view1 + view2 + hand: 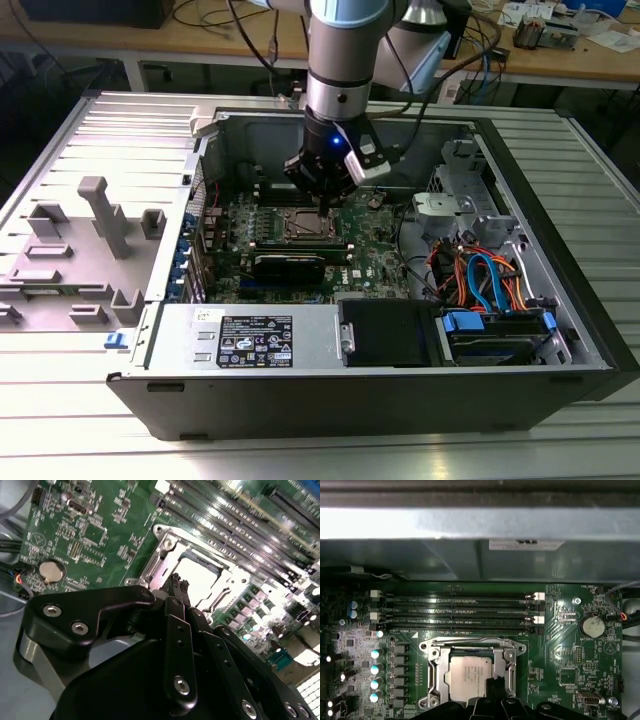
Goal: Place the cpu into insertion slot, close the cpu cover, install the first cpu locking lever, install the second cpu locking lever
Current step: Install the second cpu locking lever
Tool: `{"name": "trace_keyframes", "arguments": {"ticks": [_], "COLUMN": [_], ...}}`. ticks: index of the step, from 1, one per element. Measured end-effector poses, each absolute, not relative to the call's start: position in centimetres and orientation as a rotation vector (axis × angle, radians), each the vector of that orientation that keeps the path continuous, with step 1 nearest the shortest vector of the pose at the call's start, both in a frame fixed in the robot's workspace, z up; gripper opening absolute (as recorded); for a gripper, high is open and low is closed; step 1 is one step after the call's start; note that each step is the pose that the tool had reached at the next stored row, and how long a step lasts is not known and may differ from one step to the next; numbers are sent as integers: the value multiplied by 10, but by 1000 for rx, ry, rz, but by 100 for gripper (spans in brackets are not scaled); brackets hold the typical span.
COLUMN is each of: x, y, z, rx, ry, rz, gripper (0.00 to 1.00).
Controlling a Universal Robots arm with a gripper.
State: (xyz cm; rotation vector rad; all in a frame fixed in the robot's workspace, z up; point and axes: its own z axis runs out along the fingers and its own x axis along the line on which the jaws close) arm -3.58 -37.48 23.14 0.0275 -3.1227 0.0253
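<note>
The cpu (466,672) lies flat in the insertion slot (305,226) on the green board, its grey-tan top showing through the window of the cpu cover (436,672). The silver cover lies down flat over the socket, and a thin wire bar runs along one edge of it. My gripper (495,684) hangs just over the socket's edge, on the side toward the coin battery. In the second wrist view the two black fingertips (175,587) stand close together beside the cover's silver frame (160,565), and my gripper (179,586) is shut with nothing seen between the tips.
Long black memory slots (460,612) run beside the socket. A coin battery (593,626) sits nearby on the board. The case walls enclose the board, with a drive cage and coloured cables (480,280) at the exterior view's right. Grey fixture blocks (100,215) stand outside at its left.
</note>
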Motion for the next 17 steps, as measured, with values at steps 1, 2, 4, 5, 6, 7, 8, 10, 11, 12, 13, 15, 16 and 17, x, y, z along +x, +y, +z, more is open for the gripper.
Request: {"name": "trace_keyframes", "arguments": {"ticks": [1, 2, 4, 5, 6, 7, 8, 10, 11, 12, 13, 15, 16, 17], "x": [-36, -36, -36, -36, -36, -36, -36, -36, -36, -36, -36, -36, -37, -38], "y": [-377, -380, -388, -389, -390, -390, -390, -390, -390, -390, -390, -394, -395, -398], "z": [231, 231, 231, 231, 232, 233, 235, 240, 241, 242, 242, 243, 243, 243], "rx": [27, 27, 27, 27, 27, 27, 27, 27, 28, 27, 28, 28, 27, 28], "ry": [-3123, -3123, -3123, -3123, -3123, -3123, -3123, -3123, -3123, -3123, -3123, -3123, -3123, -3123], "rz": [25, 25, 25, 25, 25, 25, 25, 25, 25, 25, 24, 25, 25, 25], "gripper": [11, 11, 11, 11, 11, 11, 11, 11, 11, 11, 11, 11, 11, 11]}}
